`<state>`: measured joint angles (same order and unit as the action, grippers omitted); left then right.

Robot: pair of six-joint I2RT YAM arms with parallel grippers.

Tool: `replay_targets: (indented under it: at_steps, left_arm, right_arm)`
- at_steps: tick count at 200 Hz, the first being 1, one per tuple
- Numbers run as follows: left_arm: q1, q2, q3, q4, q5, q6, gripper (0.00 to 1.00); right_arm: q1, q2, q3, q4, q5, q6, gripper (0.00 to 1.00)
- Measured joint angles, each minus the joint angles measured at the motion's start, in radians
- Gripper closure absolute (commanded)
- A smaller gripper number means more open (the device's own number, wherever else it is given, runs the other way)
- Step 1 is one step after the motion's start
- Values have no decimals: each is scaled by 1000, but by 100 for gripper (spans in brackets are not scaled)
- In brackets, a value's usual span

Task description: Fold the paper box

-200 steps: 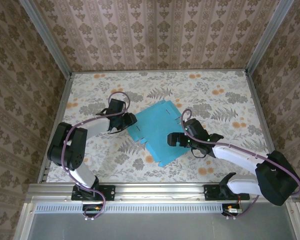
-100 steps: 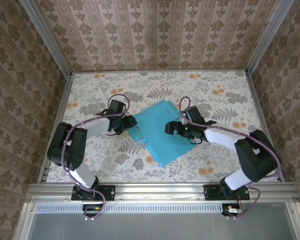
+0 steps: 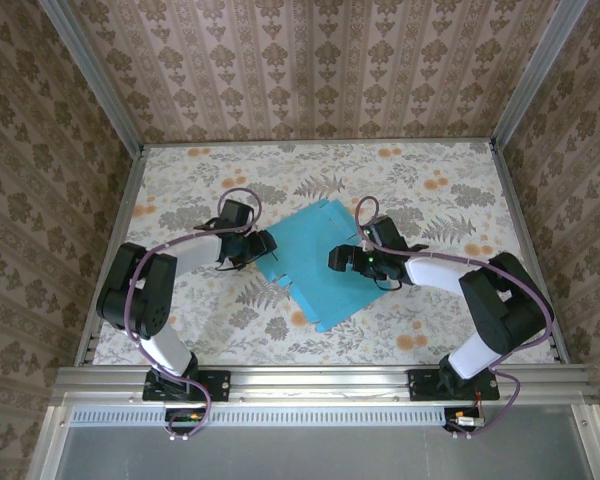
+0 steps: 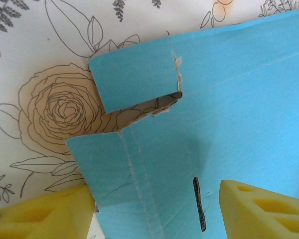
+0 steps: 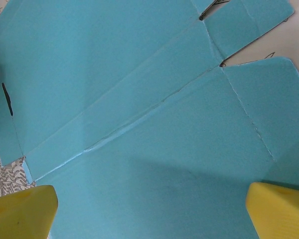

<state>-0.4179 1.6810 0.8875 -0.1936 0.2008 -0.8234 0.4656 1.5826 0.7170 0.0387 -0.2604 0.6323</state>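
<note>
so the paper box [image 3: 320, 265] is lying opened out flat, turquoise side up, about mid-surface [image 3: 430, 190] on the flowery cover, turned at an angle so one corner points at the near edge. The left arm [image 3: 180, 252] reaches in from the left and its jaws sit right at the sheet's left edge, while the right arm [image 3: 445, 272] comes in from the right with its jaws over the sheet's right part. In the left wrist view the yellow fingertips [image 4: 37, 214] are spread apart, released, one by the card's edge and the other over the blue card [image 4: 239, 99], nothing pinched between them. There's a small tab [image 4: 134, 74] sticking out over a drawn rose [image 4: 55, 107], and a thin dark slit [image 4: 198, 204] close to the pads. Right wrist view is similar: fingertips [image 5: 20, 214] far apart at the lower corners, jaws fully released, the card [image 5: 139, 99] flat underneath with creases running diagonally and another slit [image 5: 7, 99] near its left edge
</note>
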Motion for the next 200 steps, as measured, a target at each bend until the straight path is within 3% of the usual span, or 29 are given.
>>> replay_targets:
  at_steps: [34, 74, 151, 200]
  left_arm:
    - [0, 5, 4, 0, -3, -21, 34]
    - [0, 6, 5, 1, -16, -48, 45]
    - [-19, 10, -10, 175, -4, -86, 59]
    - [-19, -29, -43, 203, -4, -101, 68]
  right_arm:
    - [10, -7, -20, 41, 1, 3, 0]
    - [26, -7, -24, 53, 2, 3, 0]
    - [28, -8, -31, 68, 5, 23, 0]
    - [28, -11, -32, 69, 6, 30, 0]
